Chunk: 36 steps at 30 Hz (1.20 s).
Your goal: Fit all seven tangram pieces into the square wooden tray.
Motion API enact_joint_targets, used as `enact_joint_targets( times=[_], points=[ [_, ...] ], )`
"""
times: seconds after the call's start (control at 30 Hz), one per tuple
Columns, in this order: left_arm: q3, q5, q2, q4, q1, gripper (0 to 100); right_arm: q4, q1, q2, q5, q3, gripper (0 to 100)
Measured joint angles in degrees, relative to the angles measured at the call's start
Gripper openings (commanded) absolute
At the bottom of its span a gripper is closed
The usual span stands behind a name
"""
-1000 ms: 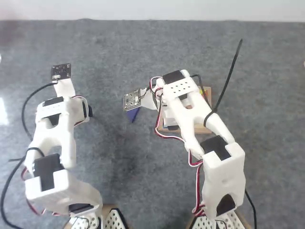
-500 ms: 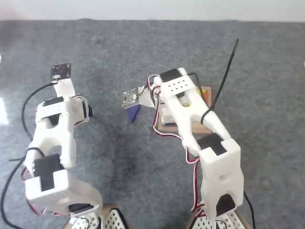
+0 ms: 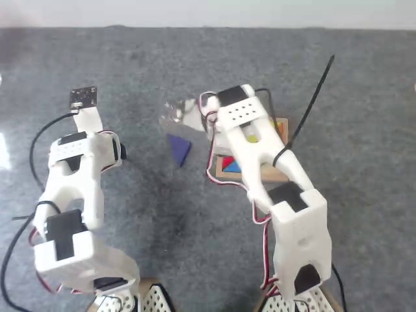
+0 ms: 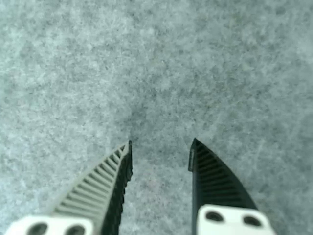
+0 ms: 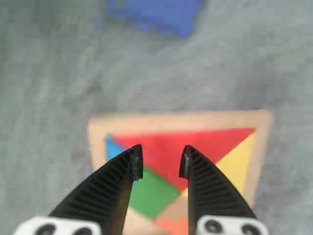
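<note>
The square wooden tray (image 5: pixel 178 117) lies under my right gripper (image 5: pixel 161 148), which hangs open over it with nothing between its fingers. Inside the tray I see a red triangle (image 5: pixel 195 139), a green piece (image 5: pixel 151 196) and a yellow piece (image 5: pixel 239 161). A dark blue triangle (image 3: pixel 179 148) lies loose on the carpet, left of the tray (image 3: pixel 224 174); the same blue triangle (image 5: pixel 151 14) lies beyond the tray's edge in the right wrist view. The right arm (image 3: pixel 250 130) covers most of the tray from above. My left gripper (image 4: pixel 161 142) is open over bare grey carpet.
Grey carpet (image 3: pixel 143 71) covers the whole table. The left arm (image 3: pixel 75 175) stands at the left, well apart from the tray. A black cable (image 3: pixel 312 104) rises from the right arm. Both arm bases sit at the near edge.
The right arm's wrist has swung away toward the far side, uncovering the blue triangle and more of the tray. The left arm has not moved.
</note>
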<state>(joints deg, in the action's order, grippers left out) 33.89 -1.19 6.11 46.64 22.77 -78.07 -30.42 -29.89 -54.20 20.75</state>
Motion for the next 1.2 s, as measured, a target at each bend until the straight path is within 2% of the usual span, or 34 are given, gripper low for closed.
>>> enact_joint_targets(
  times=[0.13,0.23,0.33,0.43,0.57,0.73,0.8,1.0,1.1,1.2],
  points=[
    [0.0,0.0,0.0,0.0,0.0,19,6.6,-3.3,-3.6,17.9,0.7,14.1],
    [0.0,0.0,0.0,0.0,0.0,19,10.5,-4.6,-5.6,26.8,0.8,14.0],
    [0.0,0.0,0.0,0.0,0.0,19,9.3,-4.1,-5.9,34.5,3.2,13.9],
    [-0.4,-0.1,0.0,0.0,1.0,19,3.6,-0.4,-3.6,40.4,6.5,13.9],
    [-6.2,0.1,0.0,4.6,-1.7,20,-3.1,8.4,6.1,42.0,6.9,10.3],
    [-20.9,2.4,0.0,21.2,-9.9,25,-2.1,21.0,20.4,42.1,-2.8,2.8],
    [-24.7,5.1,0.0,24.6,-14.1,25,1.5,24.4,25.8,41.2,-11.6,4.4],
    [-26.9,13.8,4.0,25.5,-27.6,25,20.3,30.9,42.7,36.9,-48.4,19.5],
    [-28.3,18.0,10.1,25.5,-29.2,25,28.0,34.5,50.4,35.0,-65.5,19.5],
    [-31.2,22.3,16.0,25.5,-29.4,25,32.2,36.0,55.4,33.5,-75.9,18.8]
  ],
)
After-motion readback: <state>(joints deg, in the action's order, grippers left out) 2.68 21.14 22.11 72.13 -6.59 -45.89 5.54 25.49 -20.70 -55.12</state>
